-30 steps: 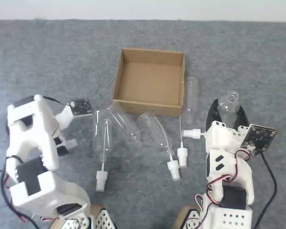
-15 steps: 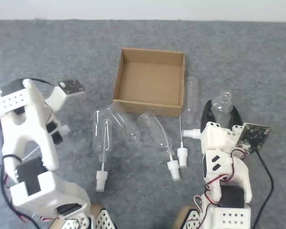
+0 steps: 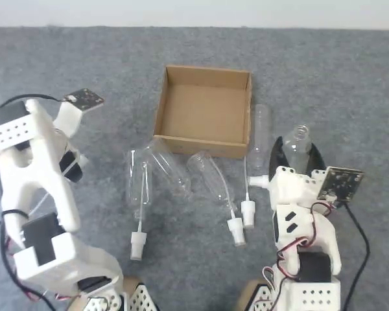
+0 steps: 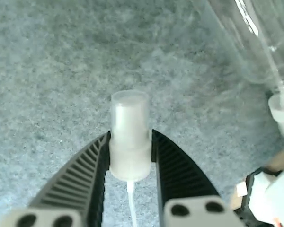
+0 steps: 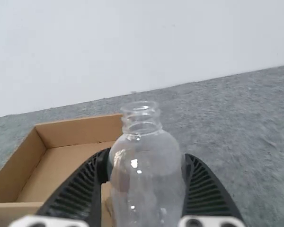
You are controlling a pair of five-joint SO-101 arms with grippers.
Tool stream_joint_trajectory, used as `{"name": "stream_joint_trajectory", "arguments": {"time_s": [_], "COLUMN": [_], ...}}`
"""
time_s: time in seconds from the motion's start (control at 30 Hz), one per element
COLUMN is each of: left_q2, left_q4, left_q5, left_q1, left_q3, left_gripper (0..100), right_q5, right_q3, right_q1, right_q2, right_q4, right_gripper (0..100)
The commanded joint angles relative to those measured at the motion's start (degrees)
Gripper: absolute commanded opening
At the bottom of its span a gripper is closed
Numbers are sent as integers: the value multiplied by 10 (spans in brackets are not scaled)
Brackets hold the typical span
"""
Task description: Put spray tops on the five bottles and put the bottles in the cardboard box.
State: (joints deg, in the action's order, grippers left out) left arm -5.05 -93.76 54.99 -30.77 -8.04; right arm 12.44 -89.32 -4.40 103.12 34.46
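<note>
The carpet (image 3: 84, 65) is lit brightly and evenly from above — only faint, soft shadows are thrown close around the cardboard box (image 3: 201, 146). Small white highlights are caught on the upright bottle (image 5: 144, 161), and a streak of glare on the lying bottle (image 4: 246, 28); the spray top (image 4: 129, 137) is washed pale.
</note>
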Motion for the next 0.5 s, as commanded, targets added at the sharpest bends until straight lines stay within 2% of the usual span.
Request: {"name": "stream_joint_trajectory", "arguments": {"time_s": [0.0,0.17,0.33,0.47], "left_q2": [55,120,157,182], "left_q4": [32,63,92,93], "left_q5": [-51,-118,-210,-265], "left_q1": [10,20,38,55], "left_q3": [28,28,28,28], "left_gripper": [13,13,13,13], "right_q5": [-11,-27,-62,-67], "right_q3": [9,3,-6,-7], "right_q1": [-15,-16,-69,-80], "right_q2": [8,8,8,8], "right_q4": [-15,-17,-17,-16], "right_gripper": [80,80,80,80]}}
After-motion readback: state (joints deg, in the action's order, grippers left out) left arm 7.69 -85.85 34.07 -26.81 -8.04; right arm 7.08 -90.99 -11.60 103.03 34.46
